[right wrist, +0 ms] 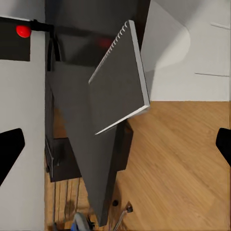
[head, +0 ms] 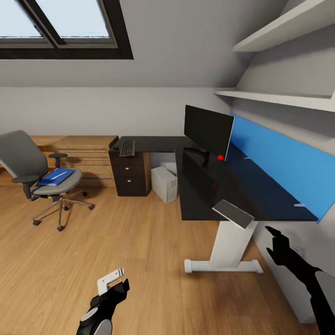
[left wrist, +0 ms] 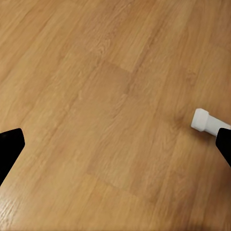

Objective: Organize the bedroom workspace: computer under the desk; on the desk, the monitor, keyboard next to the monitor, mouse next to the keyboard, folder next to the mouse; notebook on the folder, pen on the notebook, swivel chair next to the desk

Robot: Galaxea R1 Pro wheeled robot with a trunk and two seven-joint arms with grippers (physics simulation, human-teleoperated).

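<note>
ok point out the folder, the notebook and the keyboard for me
folder (head: 56, 177): head view, middle of its blue cover, on the swivel chair seat
notebook (head: 233, 213): head view, middle of its grey cover, at the desk's front edge
keyboard (head: 127, 148): head view, middle of the keys

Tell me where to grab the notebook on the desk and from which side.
Grip the notebook by the corner that juts past the near edge of the desk, coming from the floor side with the right gripper. It is thin and flat, and that overhang probably lets the fingers close above and below it.

notebook (right wrist: 118, 79): grey, spiral-bound, overhanging the table's edge
table (right wrist: 79, 144): black top
red dot (right wrist: 23, 31): by monitor base
floor (right wrist: 178, 163): wood
claw: black tips wide apart
</note>
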